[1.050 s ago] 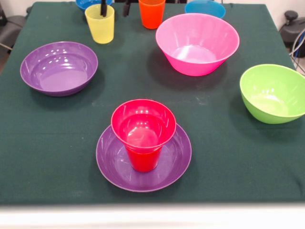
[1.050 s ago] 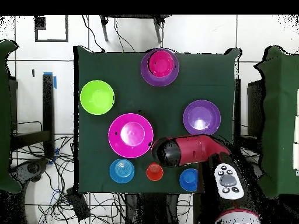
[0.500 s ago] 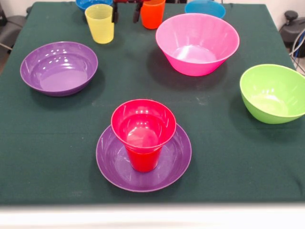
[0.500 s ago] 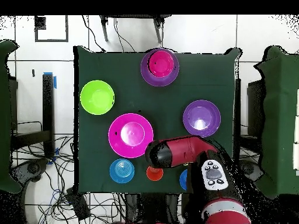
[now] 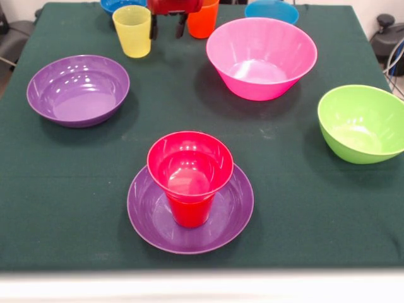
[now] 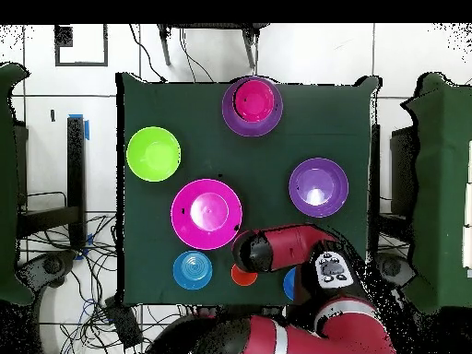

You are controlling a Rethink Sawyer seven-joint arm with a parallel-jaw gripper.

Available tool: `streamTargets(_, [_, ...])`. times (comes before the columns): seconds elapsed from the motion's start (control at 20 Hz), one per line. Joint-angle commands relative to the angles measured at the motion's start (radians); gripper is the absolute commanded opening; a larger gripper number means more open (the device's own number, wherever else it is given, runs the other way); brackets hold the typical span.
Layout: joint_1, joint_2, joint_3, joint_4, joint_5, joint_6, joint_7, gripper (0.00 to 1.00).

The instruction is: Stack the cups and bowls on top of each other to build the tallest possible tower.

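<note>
The tower stands near the table's front edge: a small crimson bowl [image 5: 189,161] sits on a red cup [image 5: 189,211], which stands in a shallow purple bowl [image 5: 148,218]. It also shows in the overhead view [image 6: 253,100]. My gripper [image 5: 167,28] hangs at the far edge between the yellow cup [image 5: 132,31] and the orange cup [image 5: 203,20]. It is open and empty, touching neither cup. In the overhead view the arm [image 6: 277,249] covers the yellow cup; the orange cup [image 6: 243,275] shows beside it.
The second purple bowl [image 5: 77,88] is at the left, the big pink bowl [image 5: 262,57] at the centre right and the lime green bowl [image 5: 363,123] at the right. The dark blue bowl [image 5: 120,5] and the light blue bowl [image 5: 273,9] sit at the far edge.
My gripper has come a little lower into the front picture, with more of its red body showing. In the overhead view more of the arm now shows. The cups and bowls have not moved.
</note>
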Motion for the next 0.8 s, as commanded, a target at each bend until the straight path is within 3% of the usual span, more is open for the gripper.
streamTargets(0.05, [0.0,-0.086,0.031,0.004,-0.019,0.046,0.023,1.0])
streamTargets(0.35, [-0.056,-0.244,0.104,0.065,0.045,0.176,-0.079,1.0])
streamTargets(0.8, [-0.072,-0.301,0.151,0.087,0.055,0.231,-0.08,1.0])
